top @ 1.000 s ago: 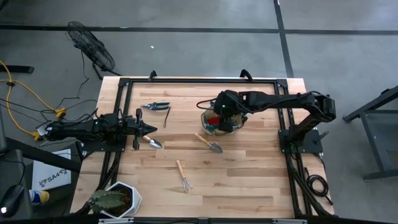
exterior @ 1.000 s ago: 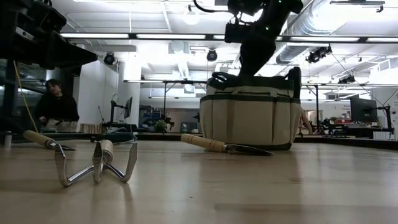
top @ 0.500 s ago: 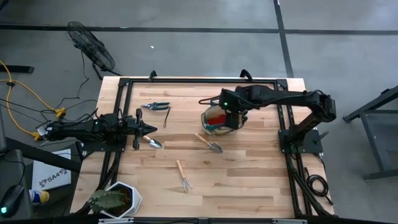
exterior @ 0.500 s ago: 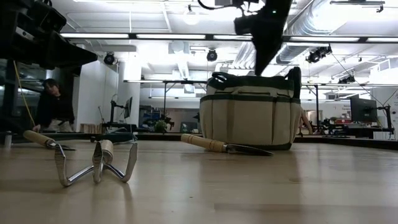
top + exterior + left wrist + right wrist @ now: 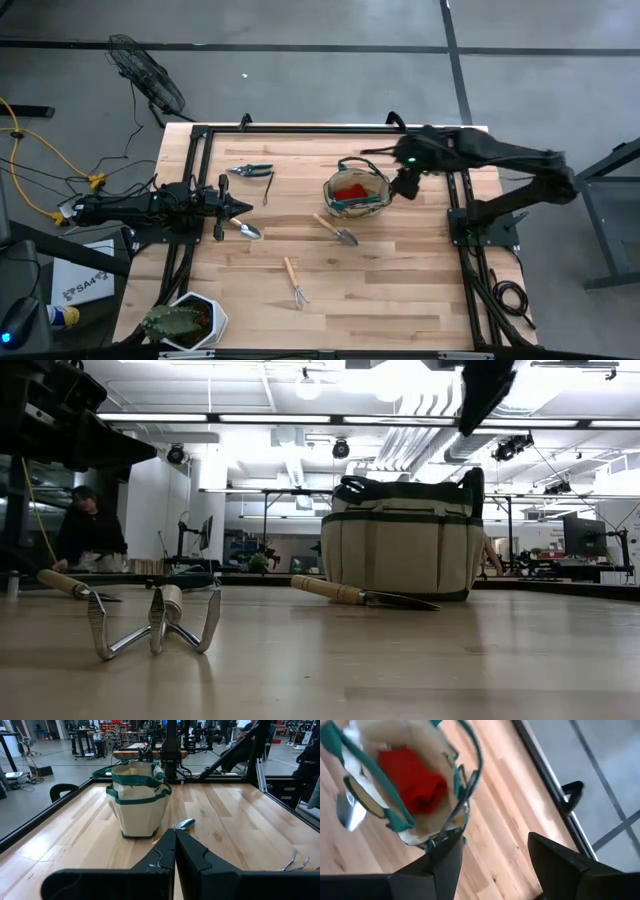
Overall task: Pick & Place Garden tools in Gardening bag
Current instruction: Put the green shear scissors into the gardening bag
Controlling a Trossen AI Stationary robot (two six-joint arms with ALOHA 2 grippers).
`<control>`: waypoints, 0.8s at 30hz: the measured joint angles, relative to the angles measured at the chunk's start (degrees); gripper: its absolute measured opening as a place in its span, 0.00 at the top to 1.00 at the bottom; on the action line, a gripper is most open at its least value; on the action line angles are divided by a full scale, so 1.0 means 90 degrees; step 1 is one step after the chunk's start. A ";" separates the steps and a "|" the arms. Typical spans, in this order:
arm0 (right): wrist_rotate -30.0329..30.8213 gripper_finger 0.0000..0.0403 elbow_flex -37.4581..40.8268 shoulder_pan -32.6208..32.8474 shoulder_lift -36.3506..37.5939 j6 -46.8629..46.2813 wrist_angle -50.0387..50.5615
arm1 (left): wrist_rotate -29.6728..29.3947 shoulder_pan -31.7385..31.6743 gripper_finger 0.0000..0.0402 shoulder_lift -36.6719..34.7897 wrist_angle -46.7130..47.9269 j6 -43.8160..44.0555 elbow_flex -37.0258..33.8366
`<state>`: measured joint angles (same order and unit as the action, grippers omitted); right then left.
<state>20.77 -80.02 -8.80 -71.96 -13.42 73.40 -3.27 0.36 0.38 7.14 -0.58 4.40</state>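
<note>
Standing upright toward the far right of the table (image 5: 400,270), the gardening bag (image 5: 356,191) of khaki fabric with dark green trim holds a red lump (image 5: 349,189), seen from above lying on the bag's floor. The right gripper (image 5: 403,187) hangs in the air just to the right of the bag, its fingers spread apart and holding nothing, on an arm stretched in from the right side. The left gripper (image 5: 243,209) hovers over the left of the table with its fingers pressed together, empty, its tip just beside the spoon-shaped blade of one trowel (image 5: 247,230). A second trowel (image 5: 336,230) lies on the near side of the bag, close to its base; the pronged rake (image 5: 294,281) lies nearer still, toward the middle. Pruning shears (image 5: 250,170) lie at the far left. A potted plant (image 5: 185,321) in a white hexagonal pot sits at the near left corner. No writing on the bag can be read.
</note>
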 joint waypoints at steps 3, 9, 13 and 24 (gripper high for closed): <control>0.0176 0.47 0.0439 0.0030 0.0650 -0.0467 -0.0231 | 0.0000 0.0002 1.00 0.0000 -0.0006 0.0000 -0.0001; 0.0611 0.47 0.1808 0.0306 0.1841 -0.1711 -0.0558 | -0.0001 0.0002 1.00 0.0000 -0.0061 0.0251 -0.0002; 0.0668 0.47 0.2441 0.0549 0.2368 -0.2662 -0.0572 | 0.0000 0.0002 1.00 0.0000 -0.0073 0.0660 -0.0003; 0.1272 0.47 0.2782 0.1486 0.2642 -0.3709 -0.0613 | -0.0231 0.0002 1.00 0.0000 -0.0131 0.0865 -0.0003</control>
<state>32.22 -54.98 4.57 -48.19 -46.80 67.88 -5.34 0.38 0.38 5.96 7.21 4.38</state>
